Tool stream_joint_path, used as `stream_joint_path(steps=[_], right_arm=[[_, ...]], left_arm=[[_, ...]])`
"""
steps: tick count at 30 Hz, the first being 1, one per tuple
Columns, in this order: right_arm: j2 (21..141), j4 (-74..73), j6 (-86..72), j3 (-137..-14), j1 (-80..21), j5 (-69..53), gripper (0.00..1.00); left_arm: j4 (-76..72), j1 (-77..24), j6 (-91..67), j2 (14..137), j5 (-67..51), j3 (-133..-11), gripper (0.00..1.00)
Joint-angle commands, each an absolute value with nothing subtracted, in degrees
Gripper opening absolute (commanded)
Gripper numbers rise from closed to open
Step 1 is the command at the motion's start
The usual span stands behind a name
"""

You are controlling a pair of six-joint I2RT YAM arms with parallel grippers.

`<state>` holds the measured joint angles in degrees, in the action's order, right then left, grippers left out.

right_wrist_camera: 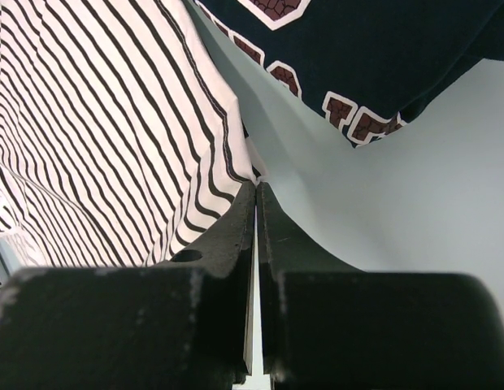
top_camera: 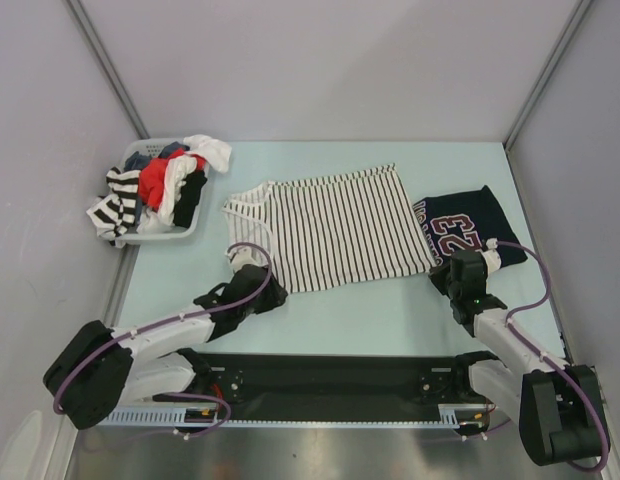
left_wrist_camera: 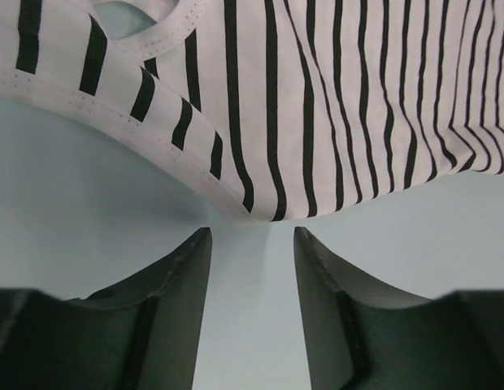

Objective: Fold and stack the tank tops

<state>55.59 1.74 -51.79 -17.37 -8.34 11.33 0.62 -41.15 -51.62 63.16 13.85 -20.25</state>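
Note:
The white striped tank top (top_camera: 330, 225) lies spread flat in the middle of the table. The dark navy jersey (top_camera: 465, 225) with "23" sits folded to its right. My left gripper (top_camera: 278, 290) is low at the striped top's near left edge. In the left wrist view it (left_wrist_camera: 252, 236) is open, with only bare table between the fingers and the striped hem (left_wrist_camera: 260, 207) just past the tips. My right gripper (right_wrist_camera: 257, 187) is shut, pinching the near right corner of the striped top (right_wrist_camera: 97, 122). The navy jersey (right_wrist_camera: 382, 57) lies just beyond it. In the top view this gripper (top_camera: 440, 268) sits between the two tops.
A white basket (top_camera: 185, 230) at the back left holds a heap of mixed clothes (top_camera: 160, 185). Grey walls close in the table on the left, back and right. The arms' black base rail (top_camera: 330, 385) runs along the near edge.

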Motion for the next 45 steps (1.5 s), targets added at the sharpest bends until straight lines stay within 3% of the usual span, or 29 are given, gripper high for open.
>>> stream_joint_path(steps=[1,2,5,7,11,16,21,22,23,34,45], right_arm=[[55.8,2.5,-51.0,-17.7,-8.5,13.0,0.00],[55.7,2.5,-51.1,-17.7,-8.5,13.1,0.00],[55.9,2.5,-51.0,-17.7,-8.6,12.8,0.00],[56.0,2.6,-50.9,-17.8,-8.5,12.7,0.00],[56.3,3.0,-50.8,-17.8,-8.5,12.3,0.00],[56.4,3.2,-50.7,-17.8,-8.5,11.8,0.00],[56.2,3.3,-50.5,-17.8,-8.5,11.6,0.00],[56.0,3.3,-50.4,-17.8,-8.5,11.7,0.00],[55.9,3.1,-50.3,-17.8,-8.5,11.6,0.00],[53.8,-12.1,-50.6,-20.9,-10.0,11.6,0.00],[51.2,-25.8,-50.5,-22.1,-14.0,14.0,0.00]], left_arm=[[-3.3,-41.8,-52.6,66.2,14.0,-21.0,0.49],[-3.7,-41.8,-52.6,66.7,13.8,-21.1,0.43],[-4.3,-42.0,-52.6,68.5,14.1,-21.3,0.40],[-4.6,-42.0,-52.6,69.0,14.5,-21.4,0.40],[-3.8,-42.0,-52.2,70.4,15.6,-22.7,0.52],[-3.5,-42.0,-51.1,72.5,15.8,-24.0,0.47],[-2.8,-42.1,-50.1,75.1,16.7,-25.7,0.26],[-2.9,-42.1,-49.8,75.5,16.8,-25.8,0.19],[-2.6,-42.1,-49.6,75.9,17.0,-26.5,0.00],[18.3,-42.1,-43.6,67.0,19.9,-33.0,0.00],[24.4,-42.0,-44.4,59.4,14.0,-29.8,0.00]])
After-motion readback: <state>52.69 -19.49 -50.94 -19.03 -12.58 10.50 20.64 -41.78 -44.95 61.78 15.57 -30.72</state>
